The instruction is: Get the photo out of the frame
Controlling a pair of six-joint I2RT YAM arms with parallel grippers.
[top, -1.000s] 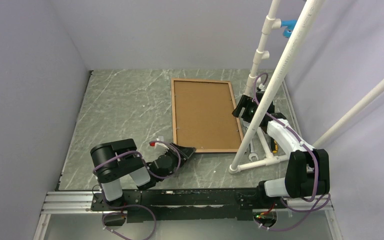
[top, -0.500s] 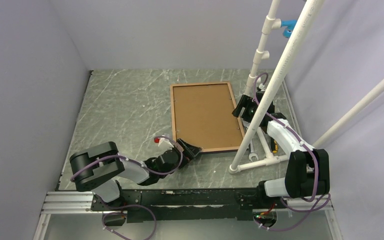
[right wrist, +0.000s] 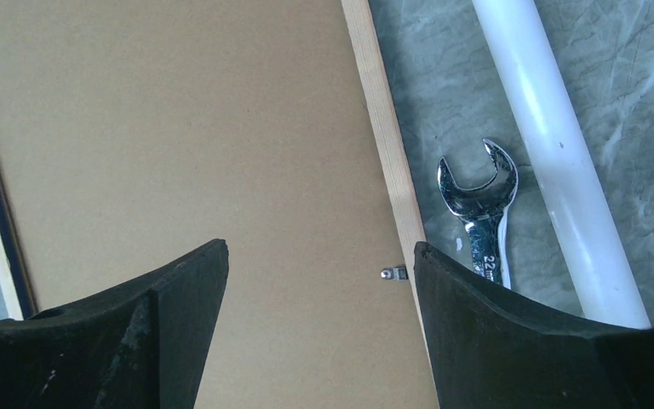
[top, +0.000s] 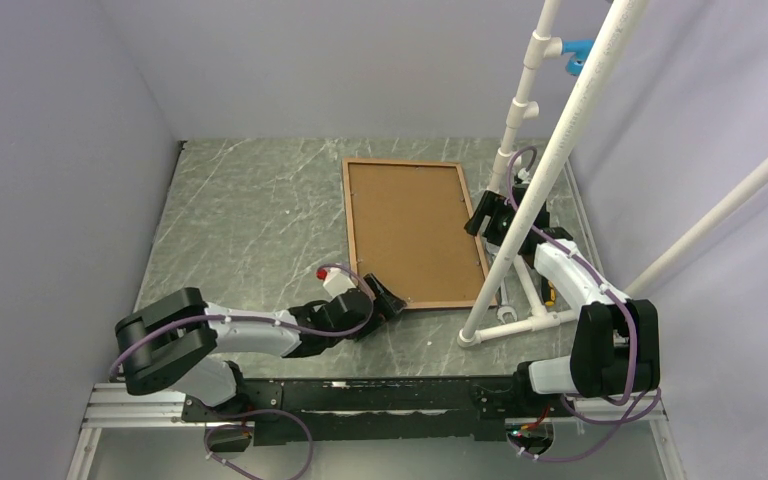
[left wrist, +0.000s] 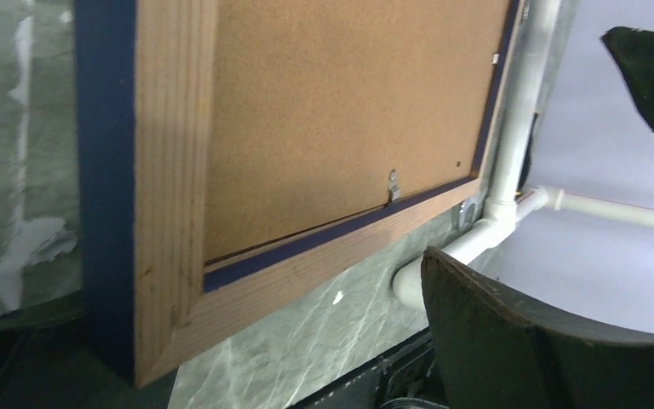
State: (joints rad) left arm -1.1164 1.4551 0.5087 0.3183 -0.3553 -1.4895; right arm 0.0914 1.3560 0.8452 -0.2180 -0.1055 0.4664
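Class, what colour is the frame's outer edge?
Dark navy blue on the frame, clearest in left wrist view.

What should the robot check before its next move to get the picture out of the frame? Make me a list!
1. Frame lies flat, back up: not ok, its left side is raised.
2. Left claw open, at the frame's near left corner: ok.
3. Right claw open, above the photo by the right rim: ok.
4. Metal tabs turned off the photo's brown back: cannot tell.
5. Wrench apart from the frame, beside the white pipe: ok.
6. Photo out of the frame: not ok, it sits inside.
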